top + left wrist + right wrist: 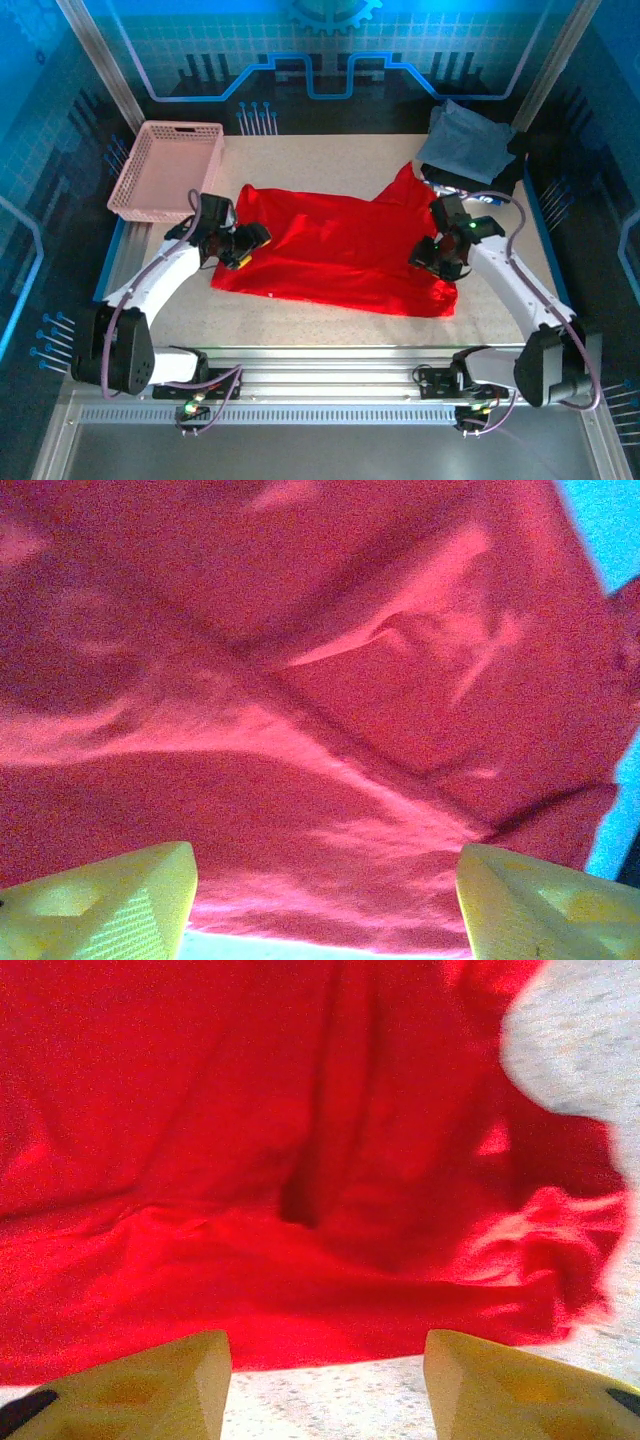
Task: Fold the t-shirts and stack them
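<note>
A bright red t-shirt (pixel 340 250) lies spread flat and plain side up in the middle of the table, one sleeve pointing to the back right. My left gripper (pixel 245 248) hovers at its left edge, jaws open, nothing between them; red cloth (pixel 300 730) lies under and beyond the yellow fingertips (pixel 120 900). My right gripper (pixel 440 258) stands open at the shirt's right edge. Bare tabletop shows between its fingertips (pixel 160 1385), with the red hem (pixel 300 1290) just ahead. A folded grey-blue t-shirt (pixel 465 140) rests on dark shirts (pixel 505 172) at the back right corner.
A pink mesh basket (pixel 165 170) stands at the back left corner of the speckled table (pixel 320 150). Frame posts and blue panels close in the back and sides.
</note>
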Robot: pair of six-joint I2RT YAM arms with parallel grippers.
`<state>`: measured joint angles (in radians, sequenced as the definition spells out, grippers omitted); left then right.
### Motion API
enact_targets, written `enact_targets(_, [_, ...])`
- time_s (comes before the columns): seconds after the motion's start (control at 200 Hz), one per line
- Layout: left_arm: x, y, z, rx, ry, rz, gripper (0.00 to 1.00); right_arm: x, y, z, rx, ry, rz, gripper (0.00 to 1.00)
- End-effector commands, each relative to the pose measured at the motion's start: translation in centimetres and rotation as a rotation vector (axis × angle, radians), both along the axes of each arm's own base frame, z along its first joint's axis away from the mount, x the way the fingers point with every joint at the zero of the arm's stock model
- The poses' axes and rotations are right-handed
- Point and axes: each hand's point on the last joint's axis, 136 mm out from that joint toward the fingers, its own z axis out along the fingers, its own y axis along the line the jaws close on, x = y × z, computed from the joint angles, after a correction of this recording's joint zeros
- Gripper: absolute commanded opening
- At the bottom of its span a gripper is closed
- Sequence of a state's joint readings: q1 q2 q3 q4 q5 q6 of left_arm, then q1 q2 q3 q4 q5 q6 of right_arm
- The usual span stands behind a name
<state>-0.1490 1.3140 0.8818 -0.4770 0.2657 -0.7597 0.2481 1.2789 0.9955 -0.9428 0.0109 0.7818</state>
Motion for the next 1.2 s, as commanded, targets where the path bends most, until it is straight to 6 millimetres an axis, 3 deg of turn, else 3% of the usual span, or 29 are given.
enact_targets(0.0, [0.1, 0.0, 2.4, 0.037, -0.057, -0.043, 0.72, 0.4, 3.1, -2.1, 0.131, 0.064, -0.019, 0.55])
enact_targets(0.14, [0.5, 0.4, 4.8, 0.095, -0.164, -0.098, 0.75, 1.8, 4.7, -3.8, 0.203, 0.081, -0.051, 0.55])
enact_targets(0.3, [0.3, 1.2, 6.7, 0.163, -0.25, -0.12, 0.8, 1.9, 4.7, -5.2, 0.17, 0.162, -0.058, 0.55])
enact_targets(0.555, [-0.8, 2.3, 5.9, 0.203, -0.215, -0.093, 0.8, 1.8, 4.4, -6.5, 0.137, 0.207, -0.069, 0.53])
enact_targets(0.745, [-1.2, 3.2, 5.8, 0.241, -0.2, -0.079, 0.8, 3.7, 3.9, -6.8, 0.098, 0.193, -0.073, 0.5])
enact_targets(0.82, [-1.3, 3.5, 5.8, 0.253, -0.193, -0.074, 0.8, 4.4, 3.8, -7.0, 0.082, 0.194, -0.069, 0.41])
enact_targets(0.95, [-1.7, 3.8, 5.8, 0.259, -0.192, -0.064, 0.79, 5.8, 3.9, -6.4, 0.082, 0.174, -0.057, 0.13])
enact_targets(1.055, [-2.0, 3.9, 5.6, 0.262, -0.188, -0.066, 0.79, 6.6, 4.3, -5.9, 0.071, 0.167, -0.02, 0.0])
enact_targets(1.196, [-2.3, 3.9, 4.9, 0.257, -0.175, -0.066, 0.79, 7.8, 5.0, -5.6, 0.07, 0.152, 0.024, 0.0])
